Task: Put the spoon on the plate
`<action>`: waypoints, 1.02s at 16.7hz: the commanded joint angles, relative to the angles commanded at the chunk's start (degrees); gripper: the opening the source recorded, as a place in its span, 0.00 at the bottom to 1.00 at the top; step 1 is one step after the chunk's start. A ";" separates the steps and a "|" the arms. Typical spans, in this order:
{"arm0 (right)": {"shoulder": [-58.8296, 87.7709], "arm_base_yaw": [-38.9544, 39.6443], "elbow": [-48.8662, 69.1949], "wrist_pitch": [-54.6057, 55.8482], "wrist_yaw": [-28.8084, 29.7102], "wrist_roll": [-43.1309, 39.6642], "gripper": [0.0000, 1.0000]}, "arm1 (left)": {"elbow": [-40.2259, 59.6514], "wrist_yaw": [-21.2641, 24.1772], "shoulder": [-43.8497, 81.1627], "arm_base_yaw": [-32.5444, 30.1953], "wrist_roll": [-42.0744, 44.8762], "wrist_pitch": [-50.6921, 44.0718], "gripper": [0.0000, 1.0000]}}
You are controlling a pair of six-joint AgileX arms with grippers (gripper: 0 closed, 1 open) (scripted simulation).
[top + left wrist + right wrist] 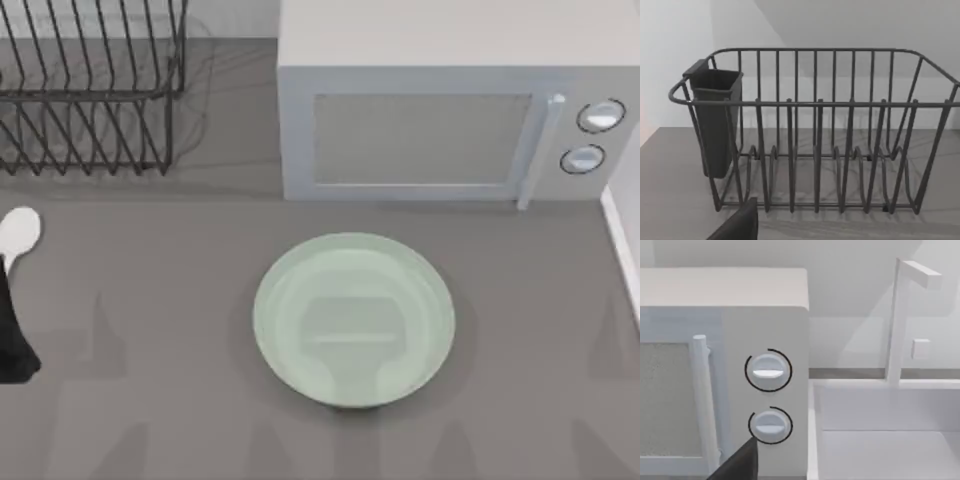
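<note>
step: reach for spoon | spoon [18, 235] far left of plate [353, 320], bowl up, not yet gripped by left gripper [12, 330]; closure unclear | next: move left gripper over spoon, grasp it

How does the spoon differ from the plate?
The spoon is white; the plate is pale mint green. The spoon is far smaller than the plate. The spoon sits at the table's left edge, by the left arm's dark tip, while the plate lies flat mid-table, in front of the microwave. Both look plain and glossy.
</note>
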 joint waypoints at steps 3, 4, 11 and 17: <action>0.00 0.00 0.00 0.00 0.00 0.00 1.00 | 0.56 -0.04 0.58 0.09 0.06 -0.44 1.00; 0.00 0.00 0.00 0.00 0.00 0.00 1.00 | 1.71 -0.09 1.77 0.26 0.17 -1.33 1.00; 0.00 0.00 0.00 0.00 0.00 0.00 1.00 | 22.22 -0.12 26.93 2.17 2.23 -17.23 1.00; 0.00 0.00 0.00 0.00 0.00 0.00 1.00 | 46.09 0.02 63.87 4.32 4.65 -37.36 1.00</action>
